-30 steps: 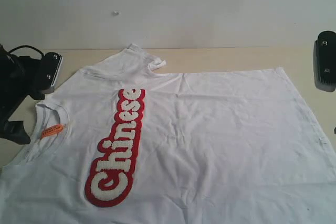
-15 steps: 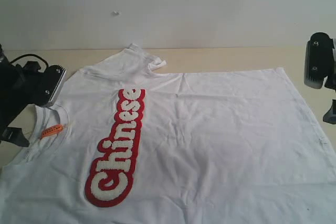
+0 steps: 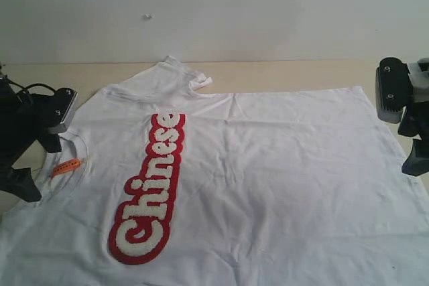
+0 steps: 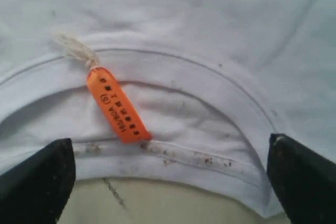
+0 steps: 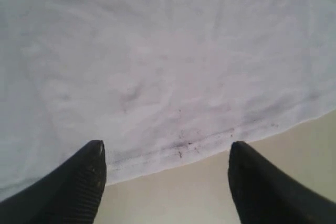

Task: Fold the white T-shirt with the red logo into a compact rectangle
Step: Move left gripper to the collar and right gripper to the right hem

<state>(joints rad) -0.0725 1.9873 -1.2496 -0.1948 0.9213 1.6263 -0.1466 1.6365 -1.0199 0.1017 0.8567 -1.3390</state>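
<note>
The white T-shirt (image 3: 268, 165) lies spread flat on the table, front up, with its neck at the left and its hem at the right. The red logo (image 3: 149, 189) runs along the chest. My left gripper (image 3: 40, 147) is open and hovers at the ribbed collar (image 4: 210, 93), a finger on either side of the neck opening, beside the orange neck tag (image 4: 118, 106). At the shirt's hem (image 5: 178, 148) my right gripper (image 3: 402, 128) is open, its fingertips (image 5: 94, 156) astride the hem's edge. Neither gripper holds any cloth.
The beige table (image 3: 301, 72) shows bare behind the shirt and along its hem (image 5: 173, 198). A pale wall (image 3: 214, 11) rises right behind the table. One short sleeve (image 3: 177, 75) points towards the wall.
My right gripper has come in from the right edge of the exterior view to the hem, with its jaws somewhat narrower. The left gripper has shifted slightly towards the collar. The shirt has not moved.
</note>
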